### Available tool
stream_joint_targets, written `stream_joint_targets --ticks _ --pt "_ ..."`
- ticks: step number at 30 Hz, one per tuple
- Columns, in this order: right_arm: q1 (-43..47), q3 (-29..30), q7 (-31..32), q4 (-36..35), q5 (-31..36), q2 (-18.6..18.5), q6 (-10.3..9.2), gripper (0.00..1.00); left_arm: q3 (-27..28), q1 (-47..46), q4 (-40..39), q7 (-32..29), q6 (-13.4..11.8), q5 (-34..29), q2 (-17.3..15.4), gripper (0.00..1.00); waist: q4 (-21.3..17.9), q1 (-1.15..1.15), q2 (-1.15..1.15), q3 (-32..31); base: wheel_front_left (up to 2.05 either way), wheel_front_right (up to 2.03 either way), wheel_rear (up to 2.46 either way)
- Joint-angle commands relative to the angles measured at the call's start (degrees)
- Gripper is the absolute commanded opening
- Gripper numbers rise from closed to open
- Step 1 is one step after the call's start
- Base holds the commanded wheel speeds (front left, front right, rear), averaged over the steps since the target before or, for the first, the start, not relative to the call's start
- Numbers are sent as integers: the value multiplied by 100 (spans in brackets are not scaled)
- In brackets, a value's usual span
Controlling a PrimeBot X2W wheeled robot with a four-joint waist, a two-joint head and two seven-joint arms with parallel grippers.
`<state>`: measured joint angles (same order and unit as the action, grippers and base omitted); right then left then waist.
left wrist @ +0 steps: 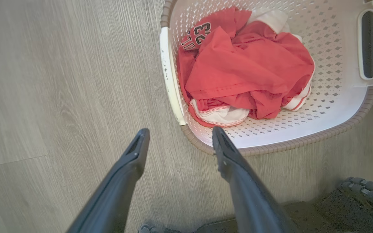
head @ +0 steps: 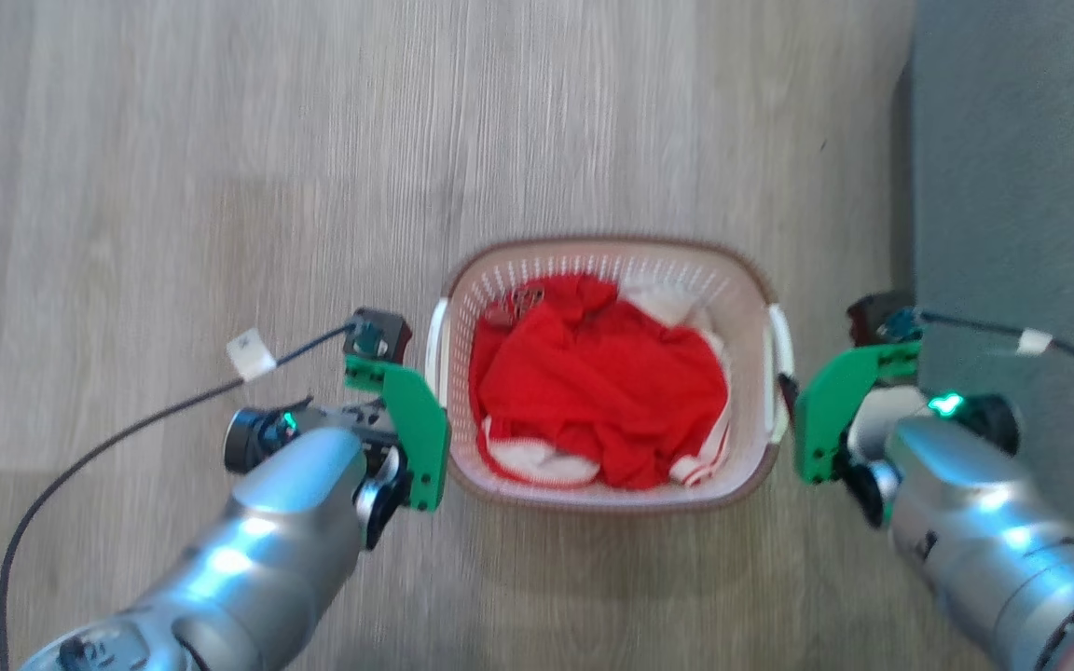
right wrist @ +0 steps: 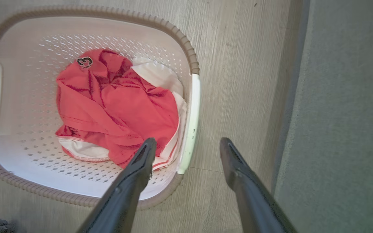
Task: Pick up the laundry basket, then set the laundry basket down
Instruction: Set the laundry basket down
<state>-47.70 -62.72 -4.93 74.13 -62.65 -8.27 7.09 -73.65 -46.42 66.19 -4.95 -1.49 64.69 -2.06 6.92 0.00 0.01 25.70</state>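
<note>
Clearly, the only writing I can read in full is the number "23" [left wrist: 202, 30], black with white edge, on the red jersey [left wrist: 238, 64]. On the left side, the left gripper [left wrist: 180, 131] has its two dark fingers spread apart and they hold nothing; they point at the near white handle [left wrist: 170, 74]. The laundry basket [head: 612, 244] stands on the pale wooden floor [head: 220, 140], between both grippers. It is white with small holes in the walls, a brown woven-look rim and white side handles. Inside lies the crumpled jersey with a white garment [left wrist: 270, 17]. On the right, the right gripper [right wrist: 188, 140] is also spread wide, empty, one finger over the basket's inside, the other over the floor. A grey sofa stands beside.
</note>
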Motion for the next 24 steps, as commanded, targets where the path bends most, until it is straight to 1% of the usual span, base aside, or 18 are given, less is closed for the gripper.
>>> stream_joint_targets --ticks 1,5,11,15,17,20,22,24 --pt "271 -13 -99 -25 -41 111 40 100 81 28 27 90 22 18 -82 100 -95 0 -1 -457 0 0 0" --pt "483 10 -287 -87 -116 84 40 100 73 227 170 421 133 -26 -82 100 -123 0 -1 -907 0 0 0" --pt "769 94 -652 -183 -249 2 40 100 78 455 261 1178 255 -38 -82 100 -162 0 -1 -1567 0 0 0" --pt "861 242 -879 -333 -369 -25 40 100 148 583 320 1605 283 16 -82 100 -183 0 -1 -1903 0 0 0" --pt "870 323 -961 -407 -368 -59 40 100 239 602 317 1834 253 38 -82 100 -191 0 -1 -2052 0 0 0" --pt "790 576 -1001 -603 -270 -161 40 100 466 596 229 1978 202 52 -82 100 -181 0 -1 -2187 0 0 0" --pt "725 947 -1003 -881 -46 -304 40 100 841 448 -89 1989 60 -112 -193 100 -170 0 -1 -2254 0 0 0" --pt "752 1432 -1005 -1207 283 -436 40 100 1345 455 -605 1991 -170 -482 -398 100 -170 0 -1 -2304 0 0 0"
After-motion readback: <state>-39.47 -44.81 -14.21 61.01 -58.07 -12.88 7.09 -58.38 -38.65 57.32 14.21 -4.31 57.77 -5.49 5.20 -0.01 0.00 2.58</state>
